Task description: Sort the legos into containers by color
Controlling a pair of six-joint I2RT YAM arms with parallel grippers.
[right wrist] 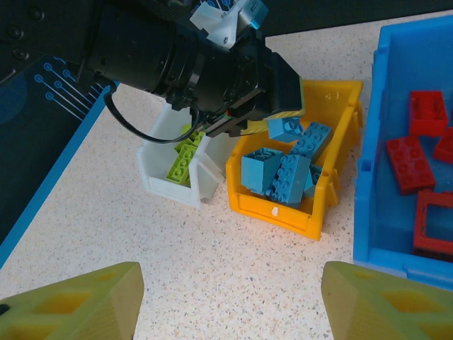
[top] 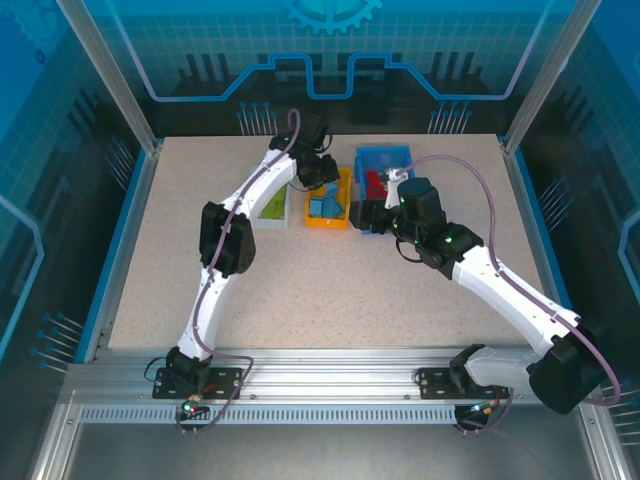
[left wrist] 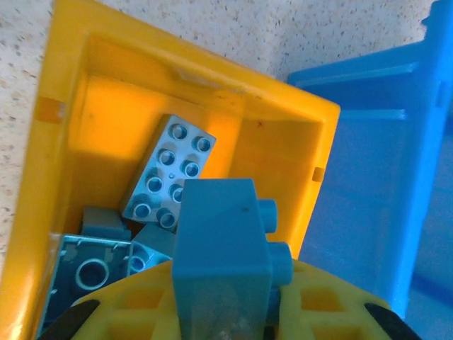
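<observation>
Now blue lego in L gripper.

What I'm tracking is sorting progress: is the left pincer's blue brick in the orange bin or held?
Held. The left pincer is shut on the blue brick, over the orange bin, above the bricks lying inside.

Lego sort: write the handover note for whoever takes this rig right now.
Left gripper: shut on a light blue brick, hanging over the orange bin.
Right gripper: open, empty, up by the blue bin.
Done: light blue bricks in the orange bin, lime green bricks in the white bin, red bricks and the red frame in the blue bin.
To do: drop the held brick into the orange bin; every other brick in view is binned.
</observation>
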